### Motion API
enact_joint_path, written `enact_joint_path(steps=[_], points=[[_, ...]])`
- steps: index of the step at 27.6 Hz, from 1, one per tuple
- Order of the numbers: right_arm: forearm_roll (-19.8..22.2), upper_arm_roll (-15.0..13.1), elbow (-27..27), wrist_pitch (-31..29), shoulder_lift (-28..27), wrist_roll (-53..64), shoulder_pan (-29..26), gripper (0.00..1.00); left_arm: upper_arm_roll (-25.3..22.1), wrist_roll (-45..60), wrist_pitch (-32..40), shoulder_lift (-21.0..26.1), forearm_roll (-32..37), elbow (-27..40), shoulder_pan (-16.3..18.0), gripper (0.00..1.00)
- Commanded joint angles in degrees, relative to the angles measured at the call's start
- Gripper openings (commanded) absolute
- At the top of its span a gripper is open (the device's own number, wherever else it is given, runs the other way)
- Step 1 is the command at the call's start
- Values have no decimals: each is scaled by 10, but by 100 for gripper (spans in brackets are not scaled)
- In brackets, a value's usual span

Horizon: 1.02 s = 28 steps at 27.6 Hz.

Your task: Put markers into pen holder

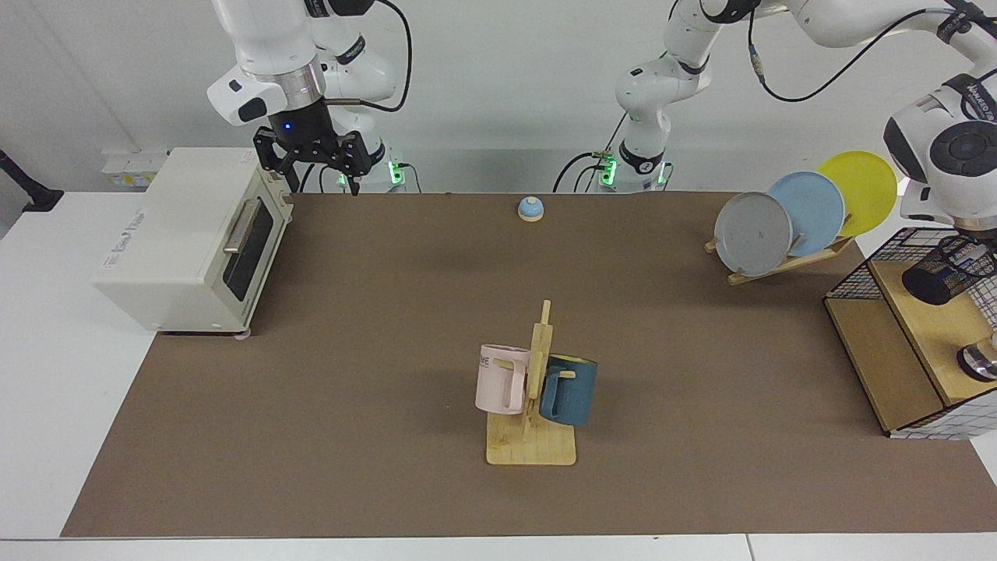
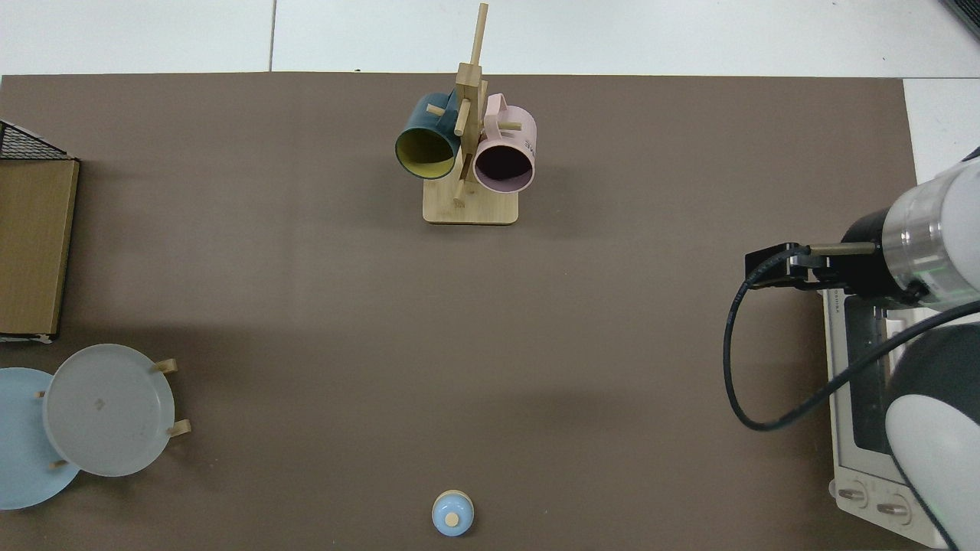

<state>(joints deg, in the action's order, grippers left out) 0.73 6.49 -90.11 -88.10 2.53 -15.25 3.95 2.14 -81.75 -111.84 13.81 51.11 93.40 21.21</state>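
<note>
toaster oven [image 1: 191,238], mug tree [image 1: 533,389], plates [image 1: 806,212]

The pen holder [image 1: 949,274] stands on the rack's shelf [image 1: 935,327], beside the plate stand [image 1: 787,261].

A wooden mug rack [image 2: 470,207] holding a teal mug [image 2: 426,145] and a pink mug [image 2: 504,157] stands near one long desk [image 2: 306,306] edge. A blue bell [image 2: 452,513] sits at the opposite edge. Plates [image 2: 103,409] occupy one corner; an arm [image 2: 911,245] hangs above the toaster oven [image 2: 861,428].

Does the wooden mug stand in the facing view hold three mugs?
No: the wooden mug stand carries only two, a pink mug on one side and a dark blue mug on the other.
</note>
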Motion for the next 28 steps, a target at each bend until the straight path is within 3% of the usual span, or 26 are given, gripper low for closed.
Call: enact_joint_path(steps=[1,23,28], points=[[-3,5,-8,-8,8,-7,-8,100,-8,8,-15,-7,-3,17,-4,0],[-3,5,-8,-8,8,-7,-8,100,-8,0,-16,-7,-13,20,0,0],[-3,5,-8,-8,8,-7,-8,100,-8,-2,-17,-5,-32,13,0,19]])
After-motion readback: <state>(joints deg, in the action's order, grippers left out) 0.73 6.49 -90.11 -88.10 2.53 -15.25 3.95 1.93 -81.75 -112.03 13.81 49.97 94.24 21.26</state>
